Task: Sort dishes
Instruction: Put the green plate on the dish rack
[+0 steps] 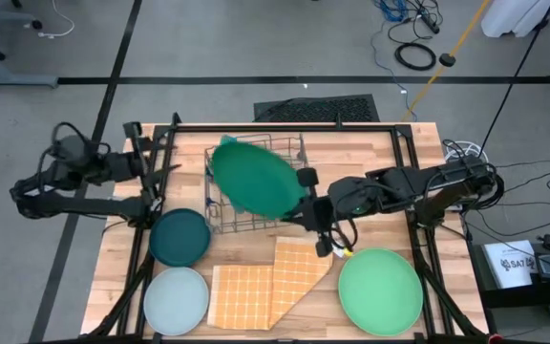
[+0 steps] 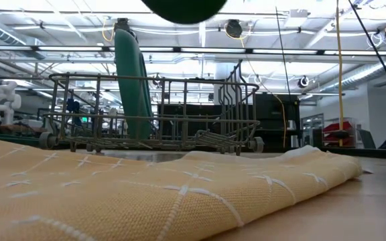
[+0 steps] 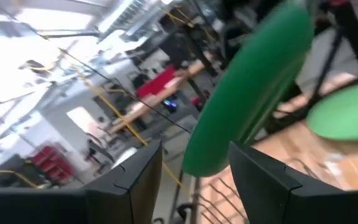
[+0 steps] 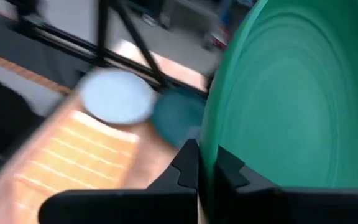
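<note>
My right gripper (image 1: 304,204) is shut on a deep green plate (image 1: 256,177), which it holds above the grey wire rack (image 1: 220,218). The plate's lower edge (image 2: 183,8) shows at the top of the low view. A teal-blue plate (image 2: 131,87) stands on edge in the rack. A dark teal plate (image 1: 179,237), a pale blue plate (image 1: 176,301) and a light green plate (image 1: 380,290) lie flat on the table. My left gripper (image 1: 165,172) is open and empty, left of the rack. My right gripper pinches the deep green plate's rim (image 4: 211,163) between its two fingers, one on each face. The fingers come from the table's right side, about level. The plate is tilted and lifted clear above the rack.
An orange checked cloth (image 1: 270,282) lies partly folded near the table's front, between the pale blue and light green plates. The black frame rails (image 1: 418,239) run along the table's sides.
</note>
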